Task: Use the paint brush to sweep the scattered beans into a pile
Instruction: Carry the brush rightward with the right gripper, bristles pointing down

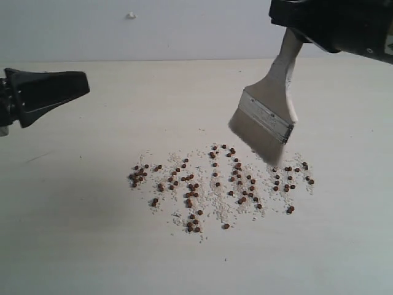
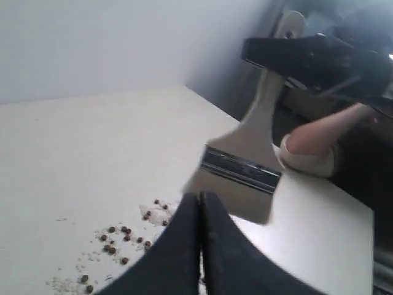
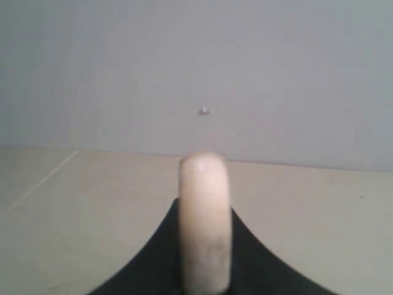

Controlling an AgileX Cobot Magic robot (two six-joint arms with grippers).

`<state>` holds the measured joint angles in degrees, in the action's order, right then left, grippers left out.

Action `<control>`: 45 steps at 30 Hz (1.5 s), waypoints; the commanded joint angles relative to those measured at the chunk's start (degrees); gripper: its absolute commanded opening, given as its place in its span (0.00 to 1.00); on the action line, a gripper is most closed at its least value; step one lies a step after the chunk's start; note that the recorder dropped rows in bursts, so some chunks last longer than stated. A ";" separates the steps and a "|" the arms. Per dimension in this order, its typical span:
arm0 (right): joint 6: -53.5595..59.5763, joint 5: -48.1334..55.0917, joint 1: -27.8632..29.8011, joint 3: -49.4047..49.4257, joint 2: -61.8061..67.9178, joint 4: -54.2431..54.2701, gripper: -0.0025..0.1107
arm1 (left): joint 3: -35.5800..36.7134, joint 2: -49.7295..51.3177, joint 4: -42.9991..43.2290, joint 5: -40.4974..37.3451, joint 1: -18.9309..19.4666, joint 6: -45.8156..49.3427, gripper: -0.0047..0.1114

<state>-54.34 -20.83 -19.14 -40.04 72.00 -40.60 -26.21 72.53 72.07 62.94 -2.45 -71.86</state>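
Paint brush (image 1: 270, 117): one; handle top sticking out past the right fingers (image 1: 310, 31), which clamp it. Bristles are blurred and hang tilted at the right end of the scatter; contact with the surface cannot be made out. Beans (image 1: 215, 181): several dozen, too small for an exact count, spread loose among whitish crumbs (image 1: 206, 206) at the middle of the table (image 1: 73, 246), unpiled. Left fingers (image 1: 73, 83): pressed together, empty, held level above the left side, well apart from the beans; arm cut off by the frame edge.

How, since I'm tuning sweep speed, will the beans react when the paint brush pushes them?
The beans look small and round, so they will probably roll ahead and scatter. Lying loose and separate, they likely shift at a light touch. The crumbs may drag instead.
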 commanded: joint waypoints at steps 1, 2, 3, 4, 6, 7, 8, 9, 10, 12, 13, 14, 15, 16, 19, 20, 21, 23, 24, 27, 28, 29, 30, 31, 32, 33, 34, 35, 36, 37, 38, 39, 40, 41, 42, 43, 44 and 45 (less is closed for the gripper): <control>9.33 -5.24 0.10 5.77 -5.62 10.57 0.02 | 10.09 -13.90 -9.43 -11.68 0.15 4.08 0.04; 10.16 -5.90 0.10 6.70 -6.40 11.60 0.02 | 12.34 -16.88 -10.82 -15.08 0.15 4.32 0.04; 10.64 -5.90 0.10 7.09 -6.85 11.87 0.02 | 14.43 -20.58 -12.68 -18.71 0.15 5.01 0.04; 10.77 -5.31 0.10 7.20 -7.18 11.58 0.02 | 16.32 -24.27 -14.47 -22.39 0.15 5.84 0.04; 10.77 -5.11 0.10 7.20 -7.35 11.19 0.02 | 19.09 -31.65 -16.88 -29.86 0.15 6.21 0.04; 10.77 -5.27 0.10 7.20 -7.35 11.19 0.02 | 20.32 -35.15 -17.12 -34.09 0.15 6.11 0.04; 10.77 -5.27 0.10 7.20 -7.35 11.19 0.02 | 21.25 -37.83 -17.28 -37.10 0.15 6.00 0.04; 10.24 -5.24 0.10 7.20 -7.35 11.29 0.02 | 22.42 -41.09 -17.78 -40.38 0.15 5.20 0.04; 9.26 -5.24 0.10 7.20 -7.60 11.87 0.02 | 23.50 -44.15 -19.12 -43.50 0.15 4.91 0.04; 5.31 -4.16 0.10 7.20 -7.86 12.89 0.02 | 25.20 -49.37 -20.47 -48.52 0.15 4.49 0.04; 4.12 -4.16 0.10 7.20 -7.86 12.54 0.02 | 26.03 -52.11 -20.74 -50.95 0.15 4.23 0.04; 4.17 -4.16 0.10 7.20 -7.86 11.16 0.02 | 26.21 -54.77 -21.19 -53.73 0.15 3.98 0.04; 4.63 -4.16 0.10 7.20 -7.86 10.64 0.02 | 26.21 -56.84 -21.97 -56.15 0.15 3.98 0.04; 4.77 -4.48 -0.10 7.35 -7.86 10.45 0.02 | 26.21 -59.41 -22.89 -59.01 0.15 3.98 0.04; 8.99 -10.94 -0.17 10.28 -7.75 16.79 0.02 | 26.21 -66.33 -25.93 -67.05 0.15 2.54 0.04; 10.41 -14.00 -0.17 11.76 -7.75 19.50 0.02 | 26.21 -68.28 -26.77 -68.36 0.15 2.00 0.04; 11.58 -16.83 -0.17 13.12 -7.49 21.95 0.02 | 26.21 -69.64 -27.44 -68.95 0.15 1.54 0.04; 13.25 -21.19 -0.17 15.36 -6.79 24.64 0.02 | 26.21 -72.15 -27.84 -69.05 0.15 0.95 0.04; 14.12 -22.95 -0.17 16.12 -6.26 25.67 0.02 | 26.21 -72.53 -27.84 -69.05 0.15 0.95 0.04; 14.65 -24.65 -0.17 16.71 -4.61 27.23 0.02 | 26.21 -72.53 -27.73 -69.30 0.15 1.06 0.04; 14.78 -25.29 -0.17 16.71 -4.00 27.23 0.02 | 26.21 -72.53 -27.73 -69.30 0.15 1.07 0.04; 15.31 -25.56 -0.17 16.71 -3.47 27.23 0.02 | 26.21 -72.53 -27.73 -69.30 0.15 1.07 0.04; 16.24 -25.80 -0.17 16.71 -2.97 27.23 0.02 | 26.21 -72.53 -27.73 -69.30 0.15 1.07 0.04; 17.95 -25.80 -0.17 16.71 -2.48 28.10 0.02 | 26.21 -72.53 -27.73 -69.30 0.15 1.07 0.04; 19.58 -25.41 -0.17 16.71 -2.22 29.08 0.02 | 26.21 -72.53 -27.85 -69.30 0.15 0.84 0.04; 22.03 -24.64 -0.17 16.71 -1.87 30.71 0.02 | 26.21 -72.53 -27.85 -69.30 0.15 0.84 0.04; 24.61 -23.05 -0.17 16.71 -1.66 32.49 0.02 | 26.21 -72.53 -27.73 -69.30 0.15 0.96 0.04; 26.86 -20.99 -0.17 16.47 -1.68 33.86 0.02 | 26.21 -72.53 -27.60 -69.30 0.15 0.99 0.04; 28.53 -18.43 -0.17 15.89 -1.68 34.39 0.02 | 26.21 -72.53 -27.48 -69.30 0.15 0.99 0.04; 29.47 -16.49 -0.17 15.30 -1.68 34.39 0.02 | 26.21 -72.53 -27.48 -69.30 0.15 0.99 0.04; 29.60 -15.54 -0.27 14.92 -1.68 34.20 0.02 | 26.21 -72.53 -27.48 -69.30 0.15 0.99 0.04; 30.40 -15.43 -1.02 14.81 -1.68 34.60 0.02 | 26.21 -72.53 -27.48 -69.30 0.15 0.99 0.04; 30.87 -15.67 -2.08 14.57 -1.68 35.00 0.02 | 26.21 -72.53 -27.48 -69.30 0.15 0.99 0.04; 31.77 -15.66 -3.10 14.21 -1.68 36.08 0.02 | 26.21 -72.53 -27.48 -69.30 0.15 0.99 0.04; 33.10 -15.66 -4.70 13.72 -1.42 38.34 0.02 | 26.21 -72.53 -27.48 -69.30 0.15 1.20 0.04; 34.86 -15.66 -6.43 13.08 -1.12 40.60 0.02 | 26.21 -72.53 -27.48 -69.30 0.15 1.20 0.04; 37.28 -15.55 -7.83 12.49 -0.67 43.02 0.02 | 26.21 -72.53 -27.48 -69.30 0.15 1.20 0.04; 40.19 -15.55 -10.06 11.47 0.15 47.26 0.02 | 26.21 -72.53 -27.48 -69.30 0.15 1.20 0.04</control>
<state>-19.85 -35.88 -25.54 -26.62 70.83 0.00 -0.18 0.37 44.54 -6.09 -2.45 -70.45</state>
